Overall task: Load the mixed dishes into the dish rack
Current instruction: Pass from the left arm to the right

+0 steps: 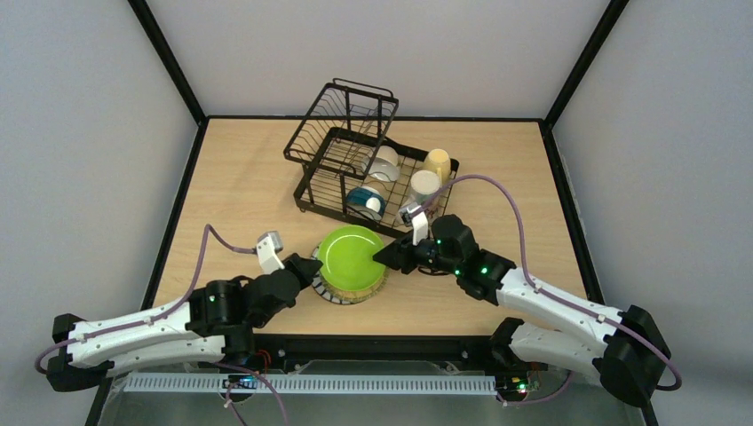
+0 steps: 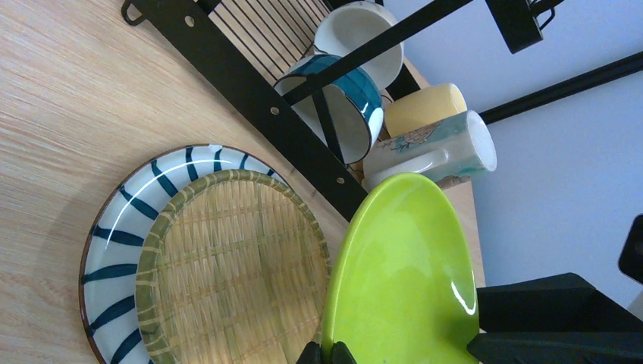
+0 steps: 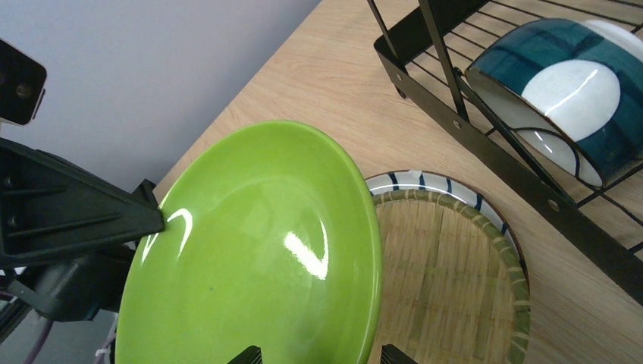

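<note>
Aslant, green plate (image 2: 402, 280) in left claw (image 2: 326, 354)

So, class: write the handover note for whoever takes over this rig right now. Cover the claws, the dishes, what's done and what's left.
Left claw: shut on the green plate rim, holding it tilted.
Right claw: open, fingers either side of the plate's opposite edge.
Done: white bowl, blue bowl, yellow mug and cream mug are in the dish rack.
On the table: a woven tray on a striped plate, under the green plate.
Left: rack the green plate, then probably those two.
</note>
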Robot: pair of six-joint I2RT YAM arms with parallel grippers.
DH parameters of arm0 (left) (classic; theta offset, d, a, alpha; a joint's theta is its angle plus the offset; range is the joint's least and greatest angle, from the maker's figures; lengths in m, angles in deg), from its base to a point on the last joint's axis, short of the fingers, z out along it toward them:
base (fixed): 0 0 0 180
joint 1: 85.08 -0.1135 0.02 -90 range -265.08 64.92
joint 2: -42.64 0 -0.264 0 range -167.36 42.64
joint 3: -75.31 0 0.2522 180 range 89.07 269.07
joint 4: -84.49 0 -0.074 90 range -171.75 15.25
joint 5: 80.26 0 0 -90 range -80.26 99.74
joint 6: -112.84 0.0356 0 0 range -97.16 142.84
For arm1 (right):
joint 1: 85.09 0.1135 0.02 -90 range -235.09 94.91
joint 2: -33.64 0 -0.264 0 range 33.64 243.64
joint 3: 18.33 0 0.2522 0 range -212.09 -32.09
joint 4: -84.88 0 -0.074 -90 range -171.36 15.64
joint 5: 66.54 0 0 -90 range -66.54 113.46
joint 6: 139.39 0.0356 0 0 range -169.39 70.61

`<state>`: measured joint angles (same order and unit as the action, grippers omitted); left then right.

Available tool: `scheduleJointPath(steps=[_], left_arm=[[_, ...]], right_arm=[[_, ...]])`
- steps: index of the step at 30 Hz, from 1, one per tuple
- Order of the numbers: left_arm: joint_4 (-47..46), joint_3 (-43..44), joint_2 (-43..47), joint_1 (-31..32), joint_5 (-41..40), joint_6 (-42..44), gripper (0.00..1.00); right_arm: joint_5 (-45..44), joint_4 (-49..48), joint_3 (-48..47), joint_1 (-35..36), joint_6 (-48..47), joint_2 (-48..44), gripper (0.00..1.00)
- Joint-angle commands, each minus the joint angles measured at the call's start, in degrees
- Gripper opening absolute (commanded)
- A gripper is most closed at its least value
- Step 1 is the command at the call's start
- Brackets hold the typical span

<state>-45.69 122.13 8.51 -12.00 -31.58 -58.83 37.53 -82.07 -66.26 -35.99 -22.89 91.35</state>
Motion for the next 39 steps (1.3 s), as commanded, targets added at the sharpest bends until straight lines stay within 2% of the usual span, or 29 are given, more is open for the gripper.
scheduleJointPath(steps=[1, 18, 25, 30, 32, 33, 36, 37, 39], left_arm=[[-1.6, 2.0, 0.5, 0.3, 0.5, 1.8, 0.02], [-6.4, 1.3, 0.4, 0.3, 2.8, 4.0, 0.02], [-7.8, 1.5, 0.2, 0.3, 3.2, 4.3, 0.02], [-8.5, 1.2, 0.0, 0.3, 3.5, 4.2, 0.02], [-8.8, 1.2, -0.3, 0.3, 3.8, 4.1, 0.02], [-8.8, 1.1, -0.4, 0.3, 4.0, 4.0, 0.04], [-8.6, 0.6, -0.4, 0.3, 4.2, 2.8, 0.15], [-8.4, 0.4, -0.3, 0.3, 4.2, 2.4, 0.2], [-8.3, -0.1, 0.1, 0.3, 4.1, 1.7, 0.28]], right_arm=[[0.7, -3.7, 1.6, 0.2, 1.1, 0.3, 0.9], [5.5, -8.4, 1.8, 0.2, 2.6, 2.5, 0.86], [5.7, -8.8, 1.5, 0.2, 2.8, 2.0, 0.77], [5.2, -8.4, 1.4, 0.2, 2.6, 0.9, 0.56], [5.0, -8.3, 1.5, 0.1, 2.6, 0.6, 0.43], [5.0, -8.1, 1.5, 0.1, 2.6, 0.5, 0.32], [5.4, -8.0, 1.6, -0.5, 2.7, 0.0, 0.06], [5.4, -7.9, 1.6, -0.6, 2.7, -0.1, 0.01], [5.6, -7.7, 1.6, -0.7, 2.6, -0.5, 0.0]])
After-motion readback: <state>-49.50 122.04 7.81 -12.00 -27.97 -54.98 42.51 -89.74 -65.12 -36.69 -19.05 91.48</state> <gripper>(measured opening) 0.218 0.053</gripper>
